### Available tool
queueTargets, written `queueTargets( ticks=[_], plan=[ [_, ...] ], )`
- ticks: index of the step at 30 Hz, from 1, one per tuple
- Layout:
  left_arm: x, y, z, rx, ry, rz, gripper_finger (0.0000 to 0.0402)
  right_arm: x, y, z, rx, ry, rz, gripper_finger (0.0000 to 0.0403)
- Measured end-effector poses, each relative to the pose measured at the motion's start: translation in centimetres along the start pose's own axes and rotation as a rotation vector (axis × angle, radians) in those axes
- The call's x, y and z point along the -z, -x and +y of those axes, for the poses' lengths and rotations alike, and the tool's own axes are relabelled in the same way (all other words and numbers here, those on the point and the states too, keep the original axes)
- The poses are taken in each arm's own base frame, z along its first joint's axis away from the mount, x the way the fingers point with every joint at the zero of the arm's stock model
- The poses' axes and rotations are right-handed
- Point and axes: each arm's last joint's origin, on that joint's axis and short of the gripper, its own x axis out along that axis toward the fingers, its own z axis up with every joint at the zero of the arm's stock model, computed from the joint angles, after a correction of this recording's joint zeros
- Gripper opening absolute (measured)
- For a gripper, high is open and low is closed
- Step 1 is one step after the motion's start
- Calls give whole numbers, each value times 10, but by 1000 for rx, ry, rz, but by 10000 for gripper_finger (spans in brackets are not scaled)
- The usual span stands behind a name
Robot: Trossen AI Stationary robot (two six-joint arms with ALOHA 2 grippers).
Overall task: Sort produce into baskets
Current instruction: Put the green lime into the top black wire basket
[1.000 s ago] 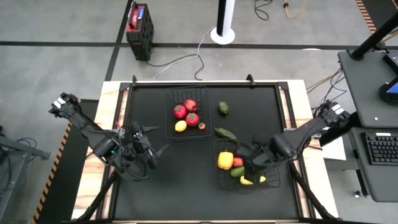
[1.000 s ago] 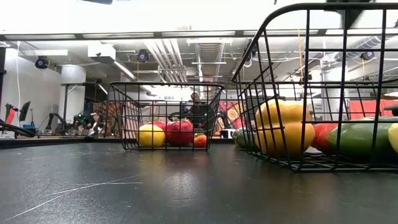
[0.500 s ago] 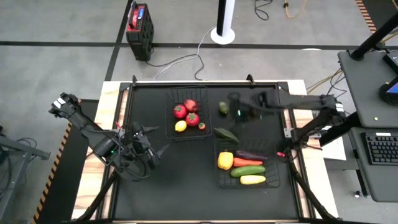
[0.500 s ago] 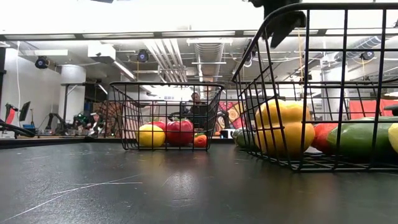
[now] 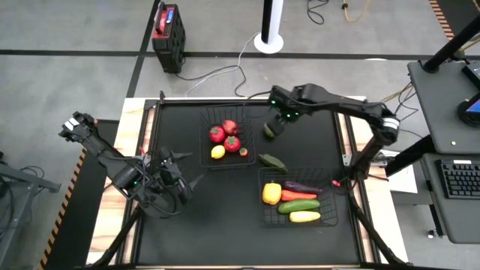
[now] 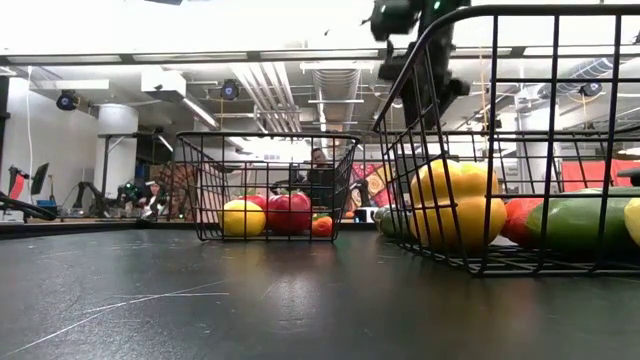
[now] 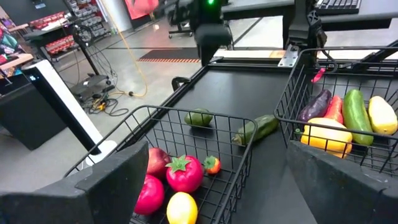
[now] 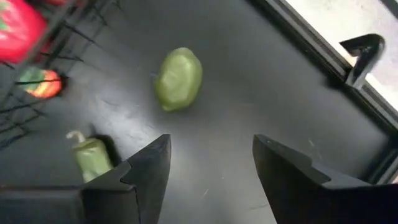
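High view: the right gripper (image 5: 276,124) reaches in from the right side and hangs over the upper middle of the large black tabletop mat (image 5: 217,225), right above a small round green fruit (image 5: 268,130) that lies loose on the mat just right of the upper black wire-grid basket (image 5: 204,139); in the right wrist view its dark fingers (image 8: 152,165) stand apart and hold nothing, with the green fruit lying on the mat ahead of them. That basket holds a red apple (image 5: 229,126), two red tomatoes (image 5: 217,134), a yellow lemon (image 5: 217,152) and a small red-orange piece (image 5: 243,152). A long dark green pepper (image 5: 272,160) lies on the mat between the two baskets. The lower black wire-grid basket (image 5: 330,196), right of centre, contains a yellow bell pepper (image 5: 271,193), a dark purple eggplant (image 5: 301,187), an orange carrot (image 5: 298,195), a green cucumber (image 5: 297,205) and a yellow squash (image 5: 304,217). The left gripper (image 5: 190,182) waits at the lower left of the mat, its fingers spread and empty
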Motion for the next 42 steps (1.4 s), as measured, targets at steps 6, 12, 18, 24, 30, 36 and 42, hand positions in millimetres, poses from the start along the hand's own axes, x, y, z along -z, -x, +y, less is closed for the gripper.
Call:
queueTargets(
  ticks=[6,12,18,24,30,36,42],
  plan=[
    [0,0,0,0,-18,0,362,-15,-39,-3,-11,34,75,247],
    [0,0,0,-1,-40,0,362,-25,-63,1,-14,25,59,279],
    [0,0,0,-4,-47,0,362,-25,-73,5,-16,27,57,293],
    [0,0,0,-4,-48,1,362,-22,-81,7,-24,19,16,294],
    [0,0,0,-4,-49,1,362,-10,-98,13,-35,24,-8,294],
    [0,0,0,-4,-49,1,362,1,-113,15,-36,7,-21,292],
    [0,0,0,-5,-49,1,362,1,-115,16,-24,3,-32,293]
  ],
)
